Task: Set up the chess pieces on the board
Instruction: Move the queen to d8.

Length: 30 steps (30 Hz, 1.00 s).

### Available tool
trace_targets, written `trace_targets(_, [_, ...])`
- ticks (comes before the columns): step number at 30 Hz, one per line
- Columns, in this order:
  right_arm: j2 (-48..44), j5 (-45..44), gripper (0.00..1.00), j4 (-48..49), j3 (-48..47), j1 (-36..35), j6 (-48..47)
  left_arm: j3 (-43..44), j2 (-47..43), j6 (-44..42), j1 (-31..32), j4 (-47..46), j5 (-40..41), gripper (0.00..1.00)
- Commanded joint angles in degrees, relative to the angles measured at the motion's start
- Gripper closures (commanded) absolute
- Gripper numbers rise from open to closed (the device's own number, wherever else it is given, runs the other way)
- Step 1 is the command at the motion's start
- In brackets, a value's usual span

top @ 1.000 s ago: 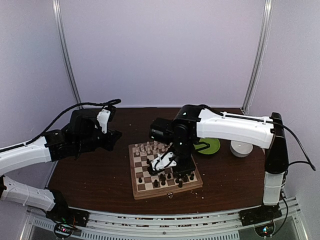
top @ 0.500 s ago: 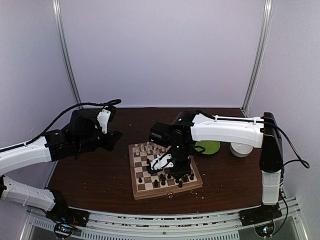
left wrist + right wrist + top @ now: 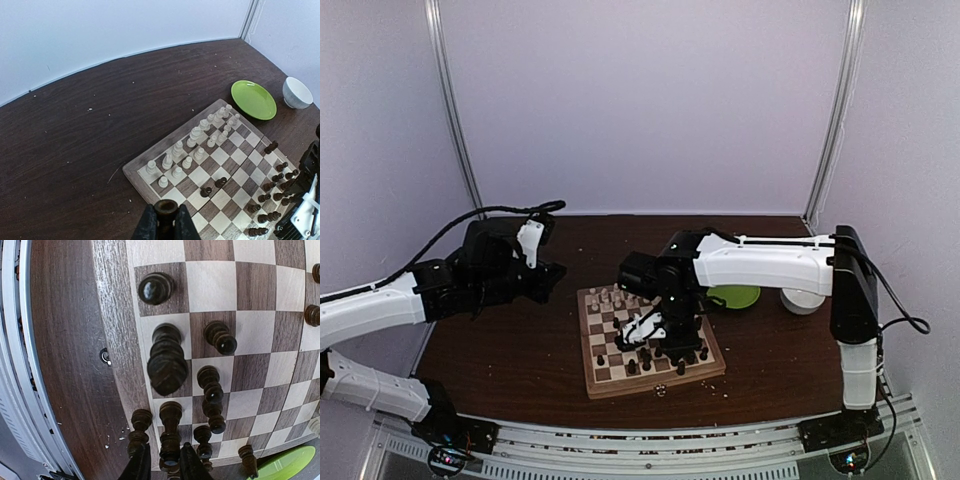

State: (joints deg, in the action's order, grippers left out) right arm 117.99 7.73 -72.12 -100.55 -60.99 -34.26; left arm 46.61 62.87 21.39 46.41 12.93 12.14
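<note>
I had my left gripper (image 3: 166, 225) off the board's (image 3: 620, 388) left, shut on a dark piece (image 3: 166, 209); pale pieces (image 3: 195, 134) stood ranked at the far edge, dark ones (image 3: 264, 198) half-sorted, and my right gripper (image 3: 165, 461) straddled a second dark piece (image 3: 170, 435), grip unclear.

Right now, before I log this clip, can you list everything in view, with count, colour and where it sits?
table: one, dark brown, under everything
board: one, light and dark brown chequered, mid-table
pale chess pieces: about sixteen, cream, the board's two far rows
dark chess pieces: many, dark brown, near rows; two stand further in; the arm hides some, so no exact count
plate: one, green, beside the board's far right corner
bowl: one, white, right of the plate
left arm: white and black, hovers left of the board; jaws shut on what looks like a dark chess piece
right arm: white and black, over the dark rows; jaws either side of a dark piece, contact unclear
</note>
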Motion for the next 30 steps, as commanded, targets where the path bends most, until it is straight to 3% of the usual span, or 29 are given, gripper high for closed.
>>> trace_targets(1, [1.3, 0.6, 0.82, 0.6, -0.1, 0.3, 0.2, 0.4, 0.4, 0.0, -0.4, -3.3, -0.6, 1.0])
trace_targets(9, [2.0, 2.1, 0.89, 0.4, -1.6, 0.3, 0.2, 0.2, 0.0, 0.0, -0.4, -3.0, -0.7, 1.0])
trace_targets(30, [3.2, 4.8, 0.91, 0.7, -4.8, -0.6, 1.0, -0.3, 0.5, 0.1, -0.4, -3.7, -0.8, 1.0])
